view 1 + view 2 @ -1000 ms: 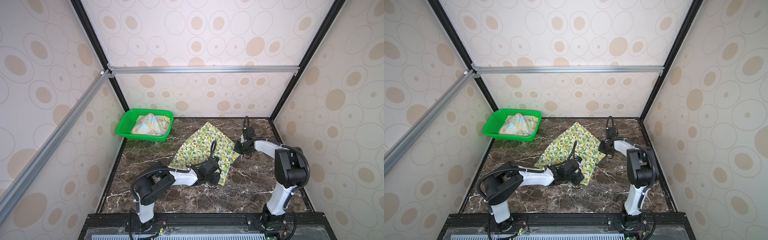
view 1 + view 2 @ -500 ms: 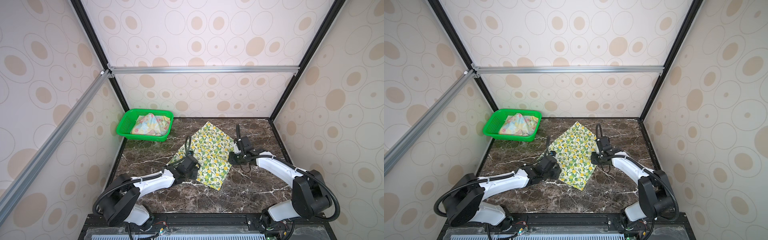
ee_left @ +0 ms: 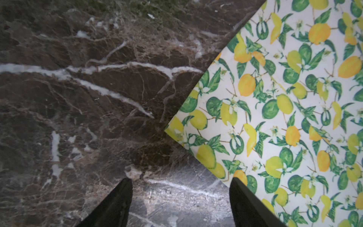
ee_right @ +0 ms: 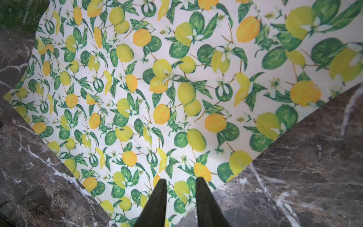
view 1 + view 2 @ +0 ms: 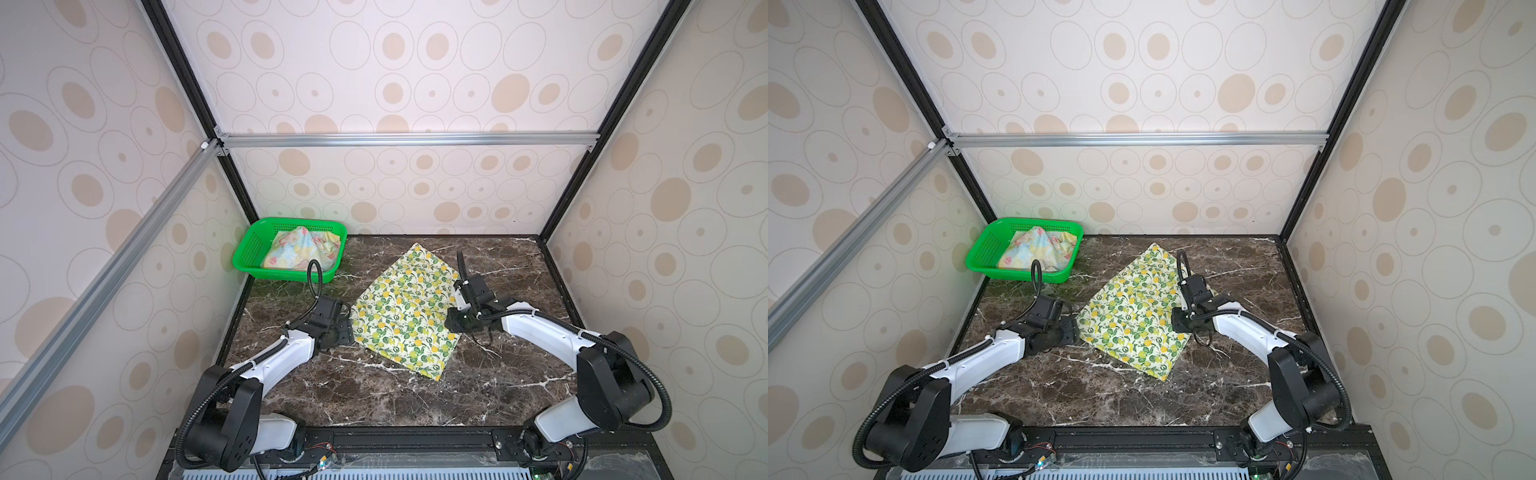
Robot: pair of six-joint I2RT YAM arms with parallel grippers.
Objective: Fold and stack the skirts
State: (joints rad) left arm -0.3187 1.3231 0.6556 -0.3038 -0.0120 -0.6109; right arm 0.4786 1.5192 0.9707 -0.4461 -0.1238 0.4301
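The lemon-print skirt (image 5: 405, 311) (image 5: 1133, 320) lies flat on the marble table in both top views, one corner pointing to the front. My left gripper (image 5: 349, 330) (image 3: 180, 180) is open at the skirt's left corner. Only bare marble shows between its fingers, and one finger (image 3: 243, 198) overlaps the cloth's edge. My right gripper (image 5: 451, 324) (image 4: 181, 179) hovers over the skirt's right edge (image 4: 225, 176). Its jaws are narrowly open, with flat cloth showing in the gap. The pastel flowered skirt (image 5: 301, 249) (image 5: 1038, 249) lies bunched in the green basket (image 5: 249, 255).
The green basket (image 5: 982, 253) stands in the back left corner against the wall. Patterned walls with black frame posts close in the table on three sides. Bare marble (image 5: 374, 399) runs along the front and at the right (image 5: 519, 266).
My left gripper slid left off the lemon skirt to its corner and opened wide. The right gripper came forward along the right edge and its jaws parted. The skirt now lies flat.
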